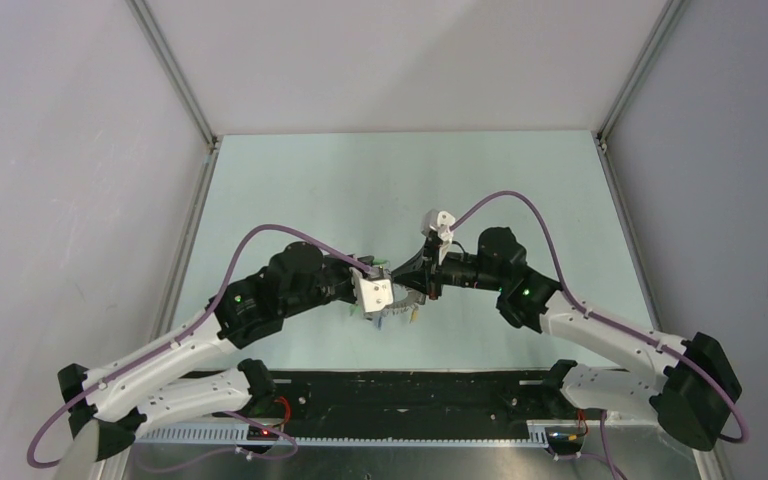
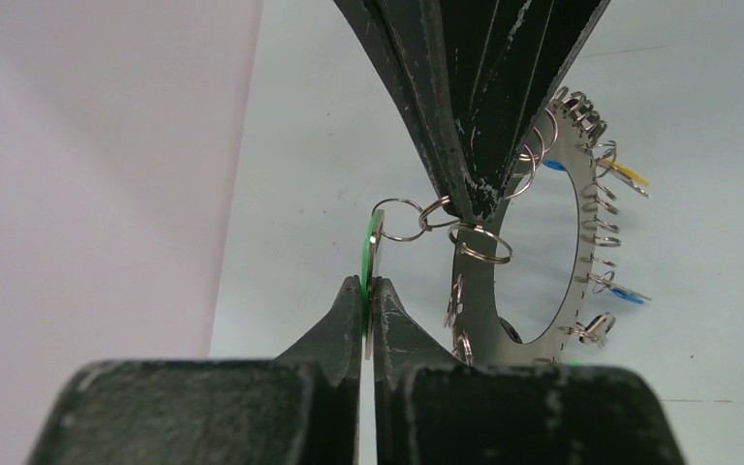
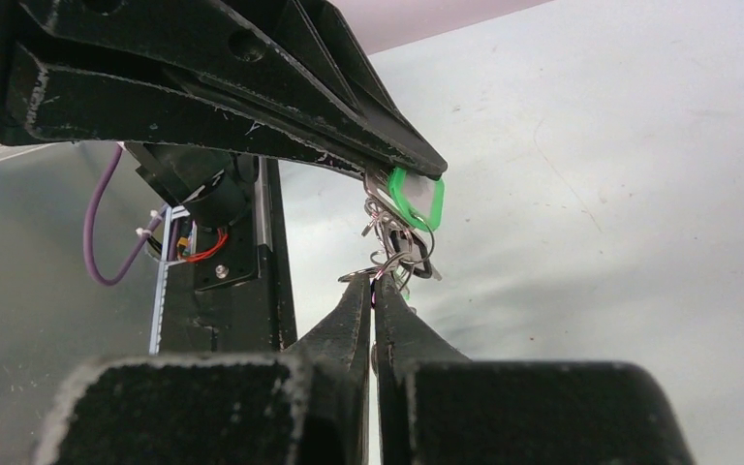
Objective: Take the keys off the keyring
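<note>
The left end effector (image 2: pixel 368 291) is pinching the green key tag (image 2: pixel 369 247). The right end effector (image 2: pixel 465 205) is clamping the keyring (image 2: pixel 564 145) at its rim. A short split-ring chain (image 2: pixel 417 218) is spanning the 2 tips, its axis running from rim to tag.

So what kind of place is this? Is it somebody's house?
Probably a robot test lab, not a house. The left arm and right arm are bolted at the edge of a pale table, white walls on metal posts box it in, and purple cables trail off the arms.
</note>
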`<action>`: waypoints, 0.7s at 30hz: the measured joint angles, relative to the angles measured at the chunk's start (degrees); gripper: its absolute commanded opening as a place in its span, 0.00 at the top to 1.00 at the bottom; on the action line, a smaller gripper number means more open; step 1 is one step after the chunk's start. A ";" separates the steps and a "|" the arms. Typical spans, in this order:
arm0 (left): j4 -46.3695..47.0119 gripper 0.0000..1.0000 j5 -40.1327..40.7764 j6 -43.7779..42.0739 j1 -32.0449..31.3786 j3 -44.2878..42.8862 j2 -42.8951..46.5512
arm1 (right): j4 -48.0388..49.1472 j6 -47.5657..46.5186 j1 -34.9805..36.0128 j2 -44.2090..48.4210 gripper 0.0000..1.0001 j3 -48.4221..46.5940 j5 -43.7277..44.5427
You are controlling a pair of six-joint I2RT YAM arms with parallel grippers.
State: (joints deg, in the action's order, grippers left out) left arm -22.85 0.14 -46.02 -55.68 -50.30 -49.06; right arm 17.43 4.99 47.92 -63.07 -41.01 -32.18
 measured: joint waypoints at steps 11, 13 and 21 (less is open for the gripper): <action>3.15 1.00 -1.03 0.00 0.00 0.00 0.00 | -1.79 -6.40 0.00 7.39 1.00 1.70 4.13; 3.74 1.00 -1.42 0.00 0.00 0.00 0.00 | -1.64 -7.74 0.02 8.68 1.00 2.16 4.68; 5.62 1.00 -2.32 -0.02 0.00 0.00 0.00 | 2.25 -10.43 0.04 10.91 1.00 3.78 3.87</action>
State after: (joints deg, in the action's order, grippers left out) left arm -17.23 -2.17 -46.04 -55.68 -50.30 -49.06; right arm 19.68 -5.43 47.97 -52.16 -37.23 -28.32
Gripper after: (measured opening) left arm 0.015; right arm 0.009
